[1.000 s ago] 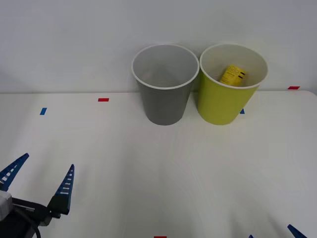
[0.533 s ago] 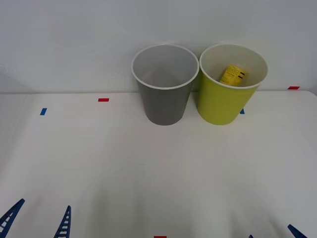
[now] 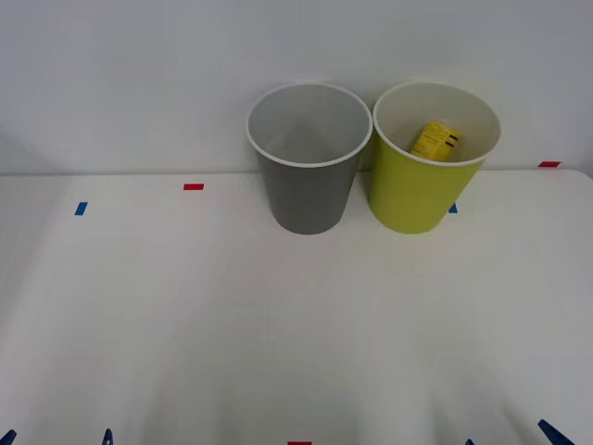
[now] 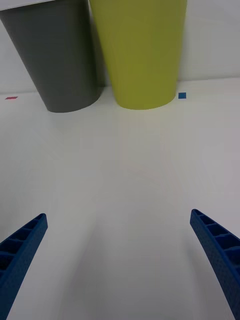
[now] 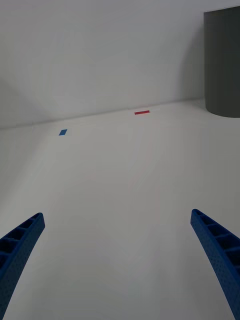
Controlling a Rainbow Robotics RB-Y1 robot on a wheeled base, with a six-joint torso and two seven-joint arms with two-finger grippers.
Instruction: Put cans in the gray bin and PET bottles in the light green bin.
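- The gray bin (image 3: 309,158) stands upright at the far side of the white desk (image 3: 278,306), close to the wall.
- The light green bin (image 3: 434,158) stands upright just beside it, on the gray bin's right. Their white rims almost touch.
- The PET bottle (image 3: 435,140) is inside the light green bin. It has a yellow label with black print, and it leans tilted against the inner wall.
- I can see into the gray bin, and only its pale inside shows.
- The left tool (image 5: 120,260) is low at the near left edge of the desk. Its two blue ribbed fingers (image 5: 20,245) are spread wide, and it holds nothing.
- From the left wrist view, the gray bin stands well apart, past a red tape mark (image 5: 142,112) and a blue tape mark (image 5: 63,132).
- The right tool (image 4: 120,260) is low at the near right edge of the desk. Its blue fingers (image 4: 215,240) are spread wide too, and it holds nothing.
- From the right wrist view, both bins stand ahead of the tool, with bare desk between them and the fingers.
- A small blue tape mark (image 4: 182,95) lies on the desk just beside the foot of the light green bin.
- Another red tape mark (image 3: 549,164) lies at the far right of the desk.
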